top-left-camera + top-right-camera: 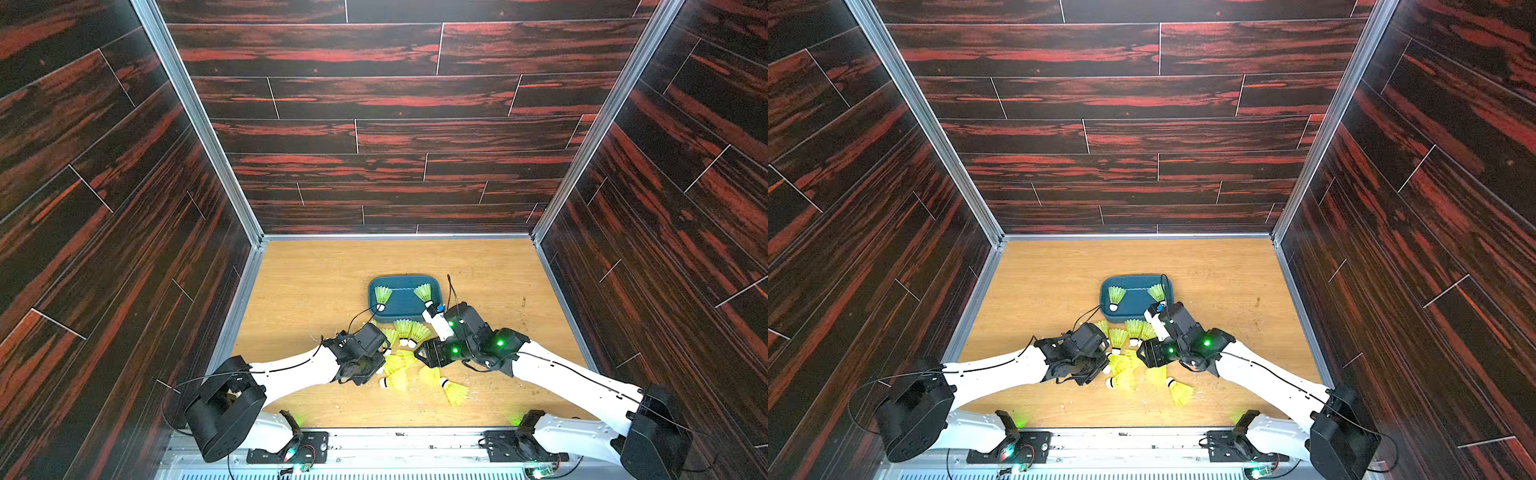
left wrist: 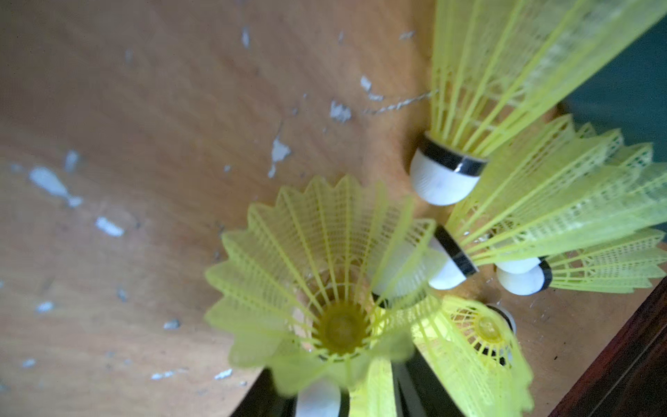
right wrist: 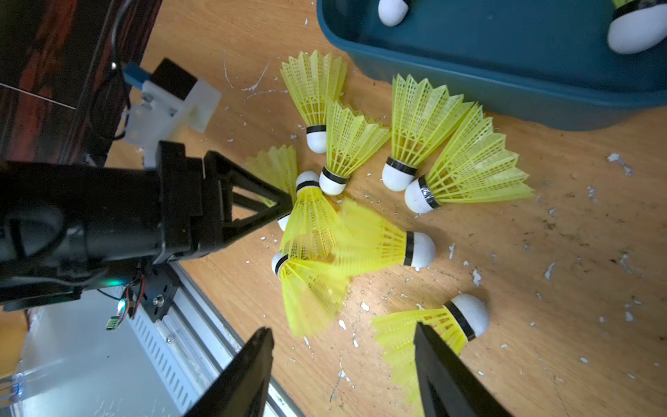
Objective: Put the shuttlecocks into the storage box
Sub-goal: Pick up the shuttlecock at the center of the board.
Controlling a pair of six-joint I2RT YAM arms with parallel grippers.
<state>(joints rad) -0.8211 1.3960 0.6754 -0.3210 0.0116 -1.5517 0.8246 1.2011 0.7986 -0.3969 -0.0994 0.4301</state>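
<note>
The teal storage box [image 1: 400, 277] [image 1: 1133, 277] [image 3: 505, 83] sits mid-table with two shuttlecocks [image 1: 382, 296] inside. In front of it, several neon yellow shuttlecocks [image 1: 405, 330] [image 1: 1133, 330] [image 3: 415, 137] lie in a loose pile on the wood. My left gripper [image 1: 380, 362] [image 2: 339, 391] reaches into the pile from the left. It is part open over a shuttlecock [image 2: 325, 260] whose skirt opens toward the wrist camera. My right gripper [image 1: 423, 355] [image 3: 343, 328] hovers open over the pile's near side. One of its fingers overlaps the skirt of a lone shuttlecock [image 3: 465, 317] [image 1: 455, 390].
Dark wood-patterned walls [image 1: 124, 208] enclose the table on three sides. A metal rail [image 1: 374, 440] runs along the front edge. White flecks [image 3: 476, 276] litter the tabletop. The left arm's finger tip [image 3: 283, 205] is close to my right gripper above the pile.
</note>
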